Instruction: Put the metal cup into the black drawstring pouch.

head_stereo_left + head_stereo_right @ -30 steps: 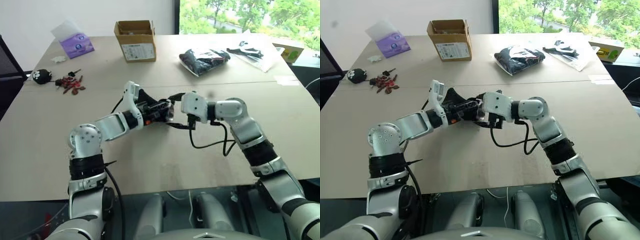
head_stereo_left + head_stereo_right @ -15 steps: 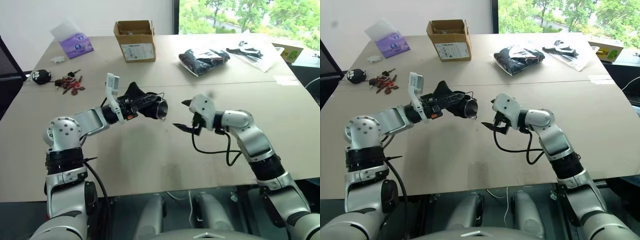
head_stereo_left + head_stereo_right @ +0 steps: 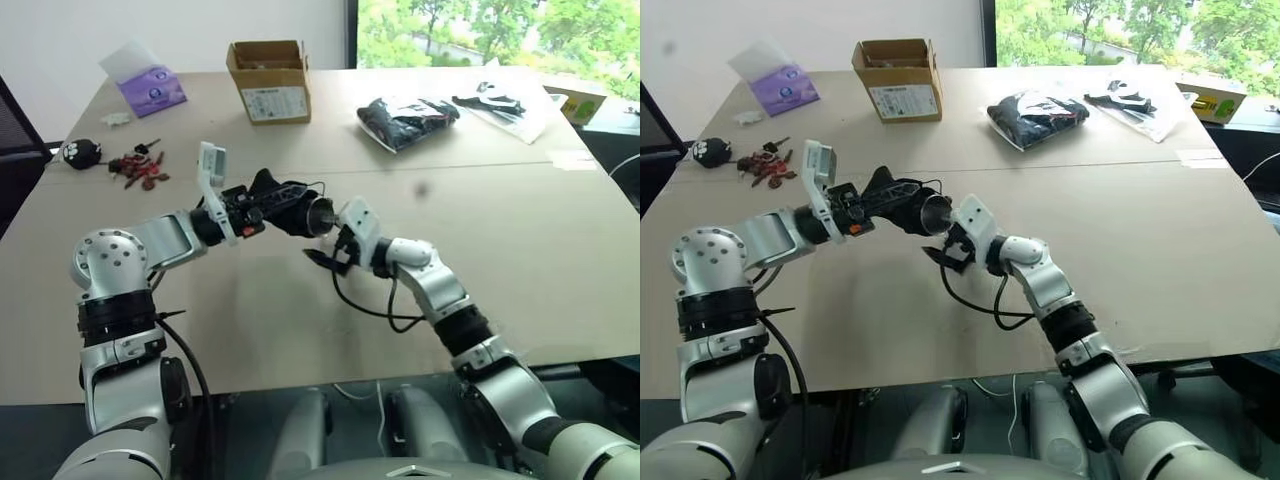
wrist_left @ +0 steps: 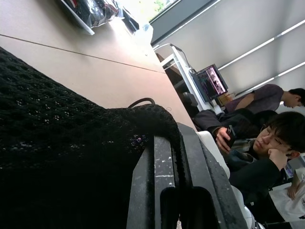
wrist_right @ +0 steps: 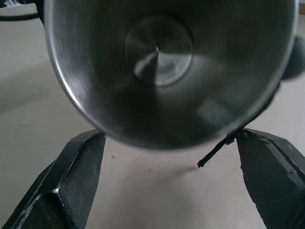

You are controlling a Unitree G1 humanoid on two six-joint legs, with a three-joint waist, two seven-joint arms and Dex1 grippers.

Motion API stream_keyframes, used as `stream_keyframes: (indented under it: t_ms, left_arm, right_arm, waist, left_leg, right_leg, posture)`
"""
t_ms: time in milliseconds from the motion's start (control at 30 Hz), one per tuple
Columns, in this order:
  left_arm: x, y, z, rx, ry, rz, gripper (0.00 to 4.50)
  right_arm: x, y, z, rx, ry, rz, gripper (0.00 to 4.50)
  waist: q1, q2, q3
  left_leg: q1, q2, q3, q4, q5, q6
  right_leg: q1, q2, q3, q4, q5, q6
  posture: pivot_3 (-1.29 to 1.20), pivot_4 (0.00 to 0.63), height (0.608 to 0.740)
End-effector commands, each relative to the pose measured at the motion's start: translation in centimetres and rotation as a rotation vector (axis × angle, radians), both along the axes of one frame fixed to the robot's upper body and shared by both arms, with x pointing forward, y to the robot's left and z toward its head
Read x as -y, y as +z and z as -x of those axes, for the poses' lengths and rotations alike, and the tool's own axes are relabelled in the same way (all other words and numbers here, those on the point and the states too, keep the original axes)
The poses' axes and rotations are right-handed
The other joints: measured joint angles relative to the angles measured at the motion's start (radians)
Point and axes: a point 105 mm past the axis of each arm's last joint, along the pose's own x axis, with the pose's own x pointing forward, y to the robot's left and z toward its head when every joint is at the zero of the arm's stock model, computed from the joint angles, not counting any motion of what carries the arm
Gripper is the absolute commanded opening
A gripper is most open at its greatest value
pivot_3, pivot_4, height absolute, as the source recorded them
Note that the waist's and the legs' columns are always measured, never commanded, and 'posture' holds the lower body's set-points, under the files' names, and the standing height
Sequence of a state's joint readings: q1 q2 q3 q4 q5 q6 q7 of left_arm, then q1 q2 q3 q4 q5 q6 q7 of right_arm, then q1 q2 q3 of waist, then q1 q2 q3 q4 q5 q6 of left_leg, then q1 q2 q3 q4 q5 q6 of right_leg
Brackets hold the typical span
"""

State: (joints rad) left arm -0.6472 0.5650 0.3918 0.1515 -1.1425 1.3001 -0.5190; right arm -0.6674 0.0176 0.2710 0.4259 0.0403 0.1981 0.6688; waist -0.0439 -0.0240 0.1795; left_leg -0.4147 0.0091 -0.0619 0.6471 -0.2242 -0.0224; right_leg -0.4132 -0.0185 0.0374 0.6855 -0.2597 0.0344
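Since a second ago our cup-in-pouch bundle has lifted: the metal cup sits mouth-out in the black drawstring pouch clamped by our left hand, our right hand gaping just below, about to close.

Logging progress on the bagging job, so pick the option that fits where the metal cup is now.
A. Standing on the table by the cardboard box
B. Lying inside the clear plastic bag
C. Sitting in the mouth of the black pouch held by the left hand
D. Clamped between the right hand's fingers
C: the metal cup sits in the mouth of the black drawstring pouch, which the left hand pinches; the right hand is open just below it.
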Motion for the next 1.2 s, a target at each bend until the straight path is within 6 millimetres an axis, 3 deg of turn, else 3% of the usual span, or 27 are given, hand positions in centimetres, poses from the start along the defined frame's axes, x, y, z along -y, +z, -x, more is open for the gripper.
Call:
stream_keyframes:
  t_ms: [33, 100, 300, 367, 533, 667, 800, 933, 1200]
  left_arm:
    - [-0.1, 1.9, 0.4, 0.069, -0.002, 0.018, 0.00]
    - [-0.2, 2.0, 0.3, 0.072, 0.008, 0.014, 0.00]
    - [-0.6, 2.8, 0.4, 0.095, 0.032, 0.013, 0.00]
    - [-0.8, 2.9, 0.6, 0.103, 0.047, 0.026, 0.00]
    - [-1.0, 3.0, 1.2, 0.118, 0.082, 0.080, 0.00]
    - [-1.0, 2.6, 2.1, 0.114, 0.105, 0.148, 0.00]
    - [-0.6, 1.6, 2.4, 0.084, 0.138, 0.184, 0.00]
    - [0.0, 1.0, 2.6, 0.071, 0.162, 0.252, 0.00]
    - [0.8, 0.6, 2.7, 0.048, 0.186, 0.331, 0.00]
  right_arm:
    - [-2.2, 1.6, -2.7, 0.029, -0.115, -0.064, 4.19]
    - [-2.4, 1.5, -3.3, 0.023, -0.130, -0.076, 3.67]
    - [-2.2, 1.5, -3.6, 0.027, -0.151, -0.137, 0.82]
    - [-1.8, 1.8, -3.7, 0.043, -0.167, -0.163, 0.07]
    - [-0.1, 2.5, -4.1, 0.107, -0.223, -0.179, 0.07]
    - [2.6, 3.7, -4.5, 0.215, -0.296, -0.145, 0.07]
    - [5.2, 6.2, -4.7, 0.350, -0.336, -0.079, 0.07]
    - [7.0, 10.0, -4.3, 0.508, -0.315, 0.011, 0.07]
    - [7.7, 14.6, -2.6, 0.678, -0.272, 0.120, 0.07]
  waist:
    - [0.000, 0.000, 0.000]
    - [0.000, 0.000, 0.000]
    - [0.001, 0.000, 0.000]
    - [0.001, 0.000, 0.000]
    - [-0.001, 0.000, 0.000]
    - [0.001, 0.000, 0.000]
    - [0.005, 0.000, 0.000]
    - [0.005, 0.000, 0.000]
    - [0.005, 0.000, 0.000]
  left_leg:
    - [0.000, 0.000, 0.000, 0.000, 0.000, 0.000]
    - [0.000, 0.000, 0.000, 0.000, 0.000, 0.000]
    - [-0.001, 0.000, 0.000, -0.003, 0.000, 0.000]
    - [-0.001, 0.000, 0.000, -0.004, 0.000, 0.000]
    - [0.000, 0.001, 0.000, -0.006, 0.000, 0.000]
    - [0.000, 0.002, 0.000, -0.006, 0.000, 0.000]
    - [-0.001, 0.001, 0.000, -0.006, 0.000, 0.000]
    - [0.000, 0.000, 0.000, -0.006, 0.000, 0.000]
    - [0.000, 0.000, 0.001, -0.006, 0.000, 0.000]
  right_leg:
    - [0.000, 0.000, 0.000, 0.000, 0.000, 0.000]
    - [0.000, 0.000, 0.000, 0.000, 0.000, 0.000]
    - [0.000, -0.001, 0.000, -0.004, 0.000, 0.000]
    - [0.000, -0.001, 0.000, -0.005, 0.000, 0.000]
    - [0.000, -0.002, 0.000, -0.005, 0.000, 0.000]
    - [0.000, -0.006, 0.000, -0.006, 0.000, 0.000]
    - [0.000, -0.008, 0.000, -0.006, 0.000, 0.000]
    - [0.000, -0.007, -0.001, -0.005, 0.000, 0.000]
    - [0.000, -0.005, 0.000, -0.006, 0.000, 0.000]
  posture:
    - [0.00, 0.150, 0.740]
    - [0.00, 0.150, 0.740]
    - [0.00, 0.150, 0.740]
    - [0.00, 0.150, 0.740]
    - [0.00, 0.150, 0.740]
    - [0.00, 0.150, 0.740]
    - [0.00, 0.150, 0.740]
    - [0.00, 0.150, 0.740]
    - [0.00, 0.150, 0.740]
